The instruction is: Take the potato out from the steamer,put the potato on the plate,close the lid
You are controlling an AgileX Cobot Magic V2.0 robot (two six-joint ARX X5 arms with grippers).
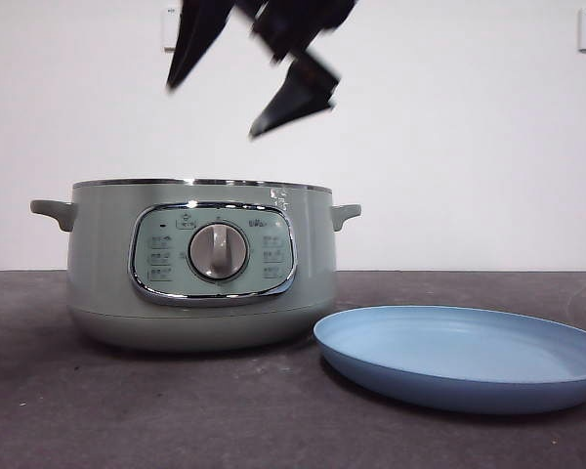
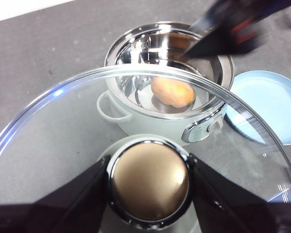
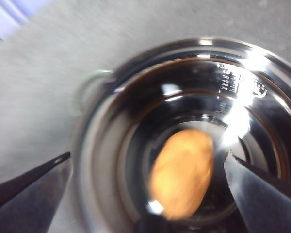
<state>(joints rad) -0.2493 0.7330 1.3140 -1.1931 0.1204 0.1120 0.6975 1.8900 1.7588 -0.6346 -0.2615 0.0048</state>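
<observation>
Pale sage-green steamer [image 1: 200,264], panel lettering illegible. Orange-brown oval potato [image 3: 182,172] inside, between and below spread right gripper [image 3: 148,162] jaws. Left gripper [image 2: 149,167] clamps domed glass lid [image 2: 63,131] knob.

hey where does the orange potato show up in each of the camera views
Front view: not visible, hidden by the sage-green steamer's wall.
Left wrist view: the orange-brown oval potato lies on the pot's steel floor, seen beyond the glass lid.
Right wrist view: potato lies between the open jaws.
Shared landmark: the steamer's chrome rim.
</observation>
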